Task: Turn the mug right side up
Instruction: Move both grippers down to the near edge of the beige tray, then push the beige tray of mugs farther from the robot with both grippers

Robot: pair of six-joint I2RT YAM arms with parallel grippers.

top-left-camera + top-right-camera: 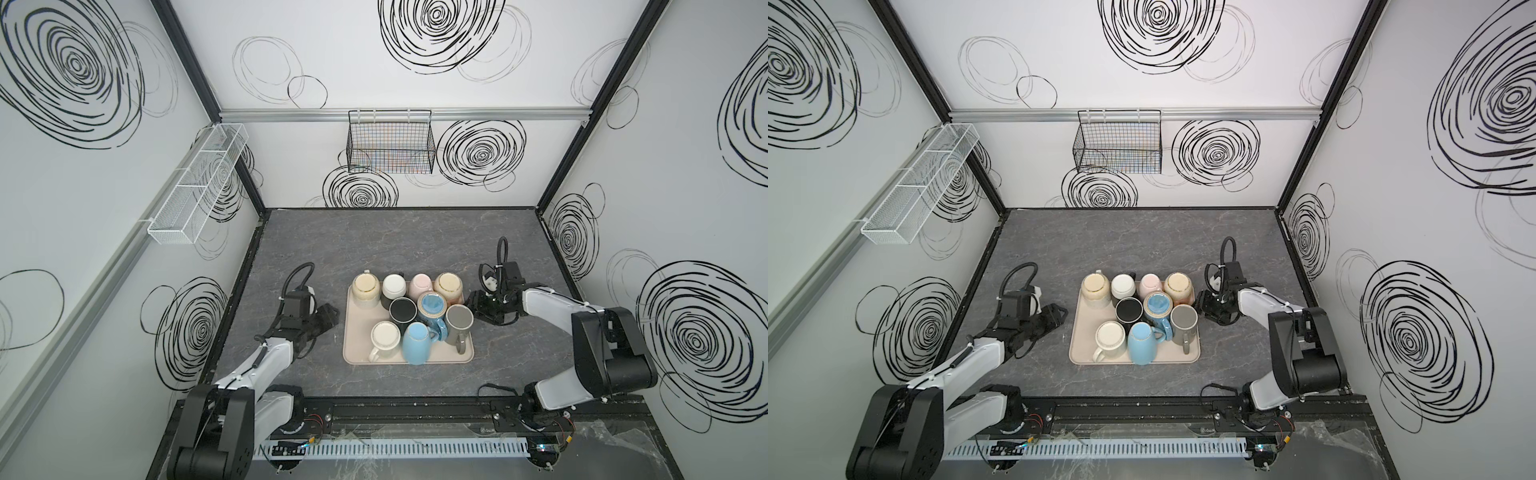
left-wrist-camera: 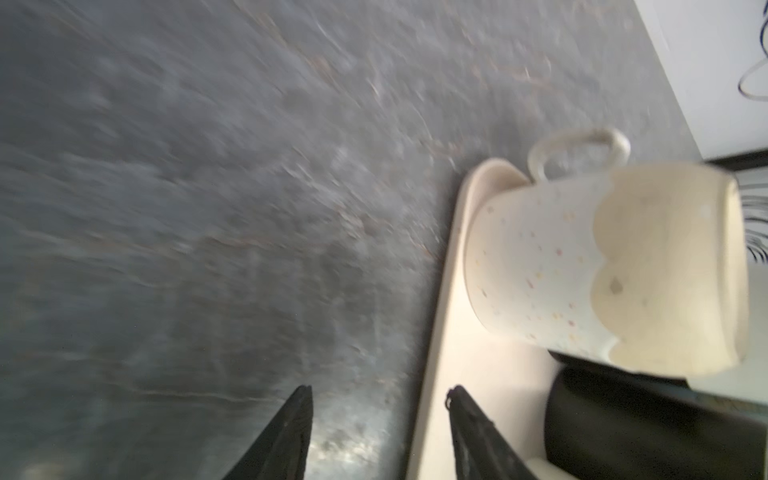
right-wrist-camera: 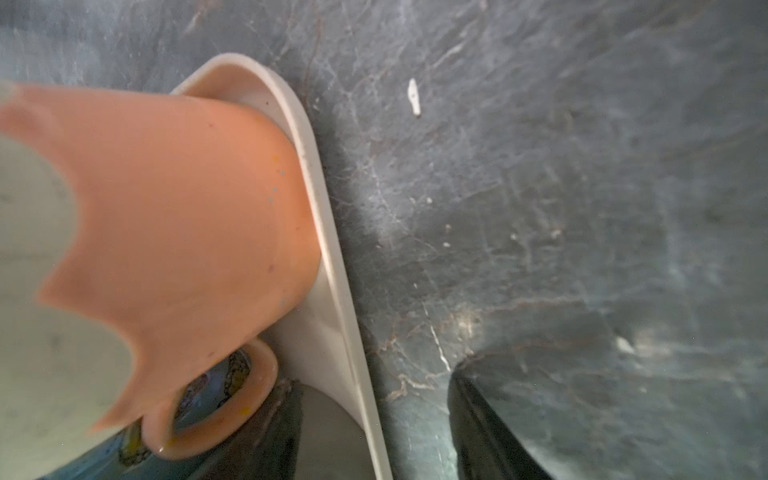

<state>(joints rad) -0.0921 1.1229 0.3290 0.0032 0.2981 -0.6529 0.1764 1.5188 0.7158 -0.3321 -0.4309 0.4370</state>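
On the beige tray (image 1: pixel 354 347) the nearest row held a cream mug (image 1: pixel 384 338), a light blue mug (image 1: pixel 417 343) and a grey mug (image 1: pixel 459 321), each bottom-up. Behind them sat a black mug (image 1: pixel 402 311) and a glazed blue mug (image 1: pixel 432 304), also inverted. The left gripper (image 1: pixel 330 313) hung just beside the tray's left edge and the right gripper (image 1: pixel 473 302) by its right edge, both with fingers spread, gripping nothing. Farthest stood a speckled cream mug (image 1: pixel 365 289), a white mug (image 1: pixel 394 286), a pink mug (image 1: pixel 419 282) and a peach mug (image 1: pixel 449 284), bases upward.

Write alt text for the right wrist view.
A peach mug with a cream scalloped base stands upside down at the edge of a beige tray on a grey marbled table. The right gripper hangs open near it, holding nothing.
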